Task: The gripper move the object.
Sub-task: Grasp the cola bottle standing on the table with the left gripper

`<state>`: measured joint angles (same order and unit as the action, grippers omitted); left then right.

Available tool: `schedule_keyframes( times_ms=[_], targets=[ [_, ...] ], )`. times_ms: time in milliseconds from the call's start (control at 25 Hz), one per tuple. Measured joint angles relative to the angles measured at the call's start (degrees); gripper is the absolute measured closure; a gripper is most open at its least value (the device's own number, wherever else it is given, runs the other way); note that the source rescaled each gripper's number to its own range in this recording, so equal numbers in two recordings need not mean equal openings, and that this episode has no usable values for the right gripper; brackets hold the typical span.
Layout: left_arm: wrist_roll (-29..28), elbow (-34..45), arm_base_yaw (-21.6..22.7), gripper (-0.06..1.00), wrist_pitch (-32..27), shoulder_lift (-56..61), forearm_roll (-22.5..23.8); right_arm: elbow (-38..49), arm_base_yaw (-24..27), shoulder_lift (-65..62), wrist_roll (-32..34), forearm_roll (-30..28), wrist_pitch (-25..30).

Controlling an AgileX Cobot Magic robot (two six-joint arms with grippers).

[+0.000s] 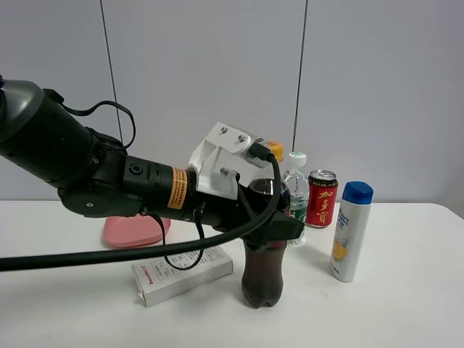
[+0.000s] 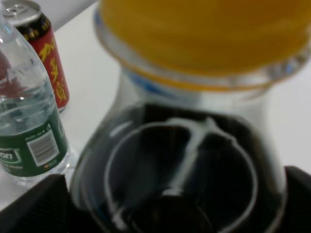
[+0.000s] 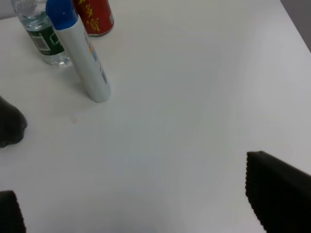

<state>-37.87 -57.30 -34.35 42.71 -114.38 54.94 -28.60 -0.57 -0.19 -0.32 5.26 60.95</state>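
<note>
The tall cola bottle (image 1: 262, 279) with a yellow-orange cap (image 1: 275, 149) stands upright on the white table (image 1: 406, 304). My left gripper (image 1: 279, 225), on a thick black arm with a white bracket, is closed around the bottle's middle. In the left wrist view the bottle (image 2: 184, 160) fills the frame under its cap (image 2: 204, 34), with black pads (image 2: 29, 204) against both sides. My right gripper (image 3: 141, 194) is open and empty over bare table; it is out of the exterior view.
A green-labelled water bottle (image 1: 296, 192), a red can (image 1: 321, 198) and a white bottle with a blue cap (image 1: 349, 232) stand right of the cola. A white box (image 1: 181, 274) and a pink dish (image 1: 130, 232) lie to its left.
</note>
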Motion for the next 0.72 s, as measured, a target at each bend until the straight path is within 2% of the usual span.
schedule_keyframes(
  times_ms=[400, 720],
  targets=[
    [2.8, 0.0, -1.1, 0.05, -1.3, 0.0, -3.0, 0.0, 0.0, 0.0, 0.0, 0.0, 0.0],
    [3.6, -0.9, -1.2, 0.05, -1.5, -2.0, -3.3, 0.0, 0.0, 0.0, 0.0, 0.0, 0.0]
  ],
)
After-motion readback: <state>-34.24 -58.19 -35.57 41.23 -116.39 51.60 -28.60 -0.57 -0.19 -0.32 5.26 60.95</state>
